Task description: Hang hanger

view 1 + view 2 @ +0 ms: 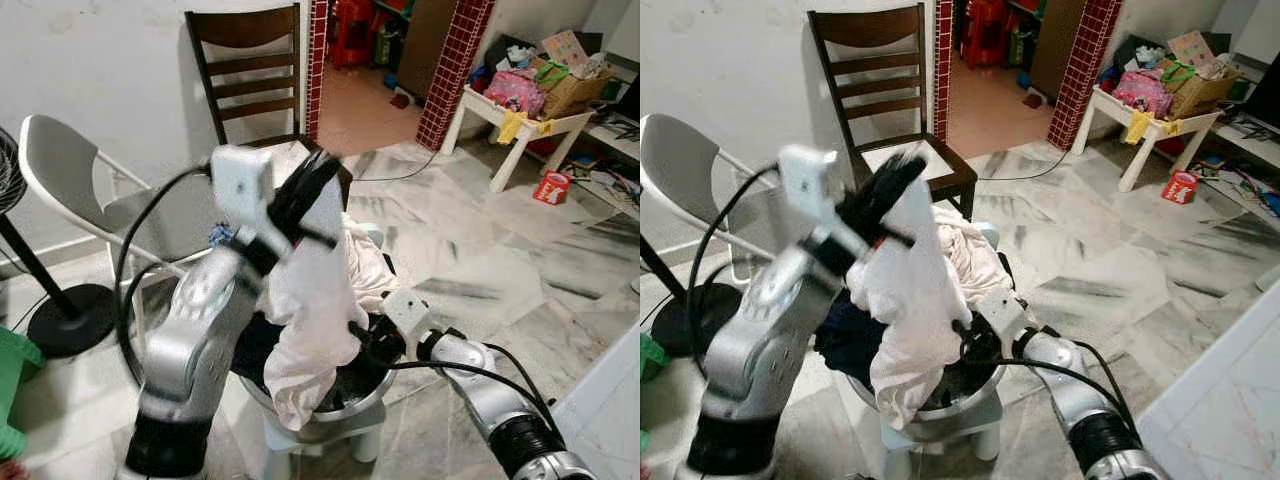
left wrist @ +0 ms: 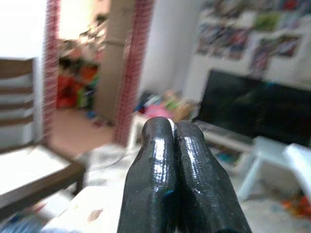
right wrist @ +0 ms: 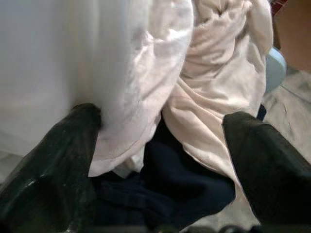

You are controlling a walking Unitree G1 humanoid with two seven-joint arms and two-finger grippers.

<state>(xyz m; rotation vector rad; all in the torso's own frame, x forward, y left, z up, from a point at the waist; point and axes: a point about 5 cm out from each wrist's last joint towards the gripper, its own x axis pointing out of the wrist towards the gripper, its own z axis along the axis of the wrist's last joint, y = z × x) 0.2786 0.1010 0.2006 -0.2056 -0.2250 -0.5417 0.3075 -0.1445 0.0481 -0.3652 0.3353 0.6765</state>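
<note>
Head view: clothes (image 1: 320, 300) in basin (image 1: 345, 412).

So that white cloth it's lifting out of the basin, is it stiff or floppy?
Probably floppy: the white cloth hangs in loose folds from the left end effector, shut on its top. It looks light, lifted by a pinch. Its lower end, still in the metal basin, may drag other laundry along.

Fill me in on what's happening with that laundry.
The robot is pulling clothes out of a metal basin that sits on a small stool. Its left end effector is shut on a white garment, lifted so the cloth hangs down into the basin. The right end effector is open, low at the pile beside the white cloth and a dark garment. A wooden chair stands behind.
</note>
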